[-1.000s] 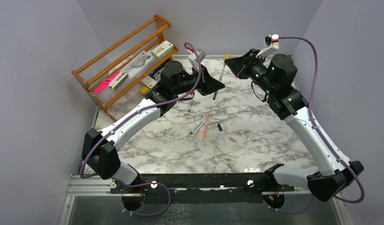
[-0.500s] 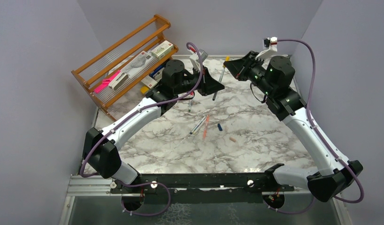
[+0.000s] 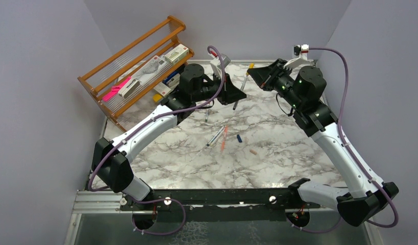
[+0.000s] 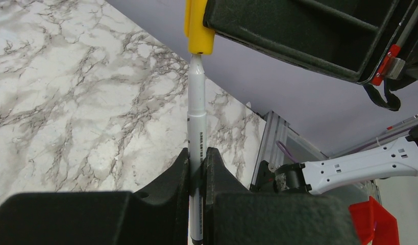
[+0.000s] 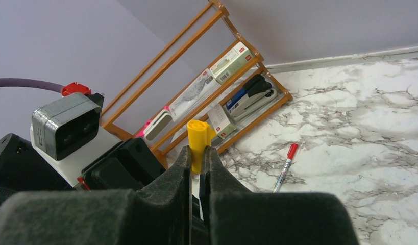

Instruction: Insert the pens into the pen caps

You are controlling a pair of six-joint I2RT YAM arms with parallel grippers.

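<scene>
The left gripper (image 4: 197, 166) clenched a slim grey-white plastic pen (image 4: 197, 109), its rear sticking out past the grip; the right gripper (image 5: 196, 159) pinched a short yellow plastic cap (image 5: 198, 133), partly hidden, over the pen's tip

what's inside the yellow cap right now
The pen in the left gripper has its narrow tip at the open end of the yellow cap. How far it goes in is hidden by the cap's wall.

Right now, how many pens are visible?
5. A white pen in the left gripper, a red-tipped pen near it, two grey pens and an orange pen mid-table. Others possibly hidden.
</scene>
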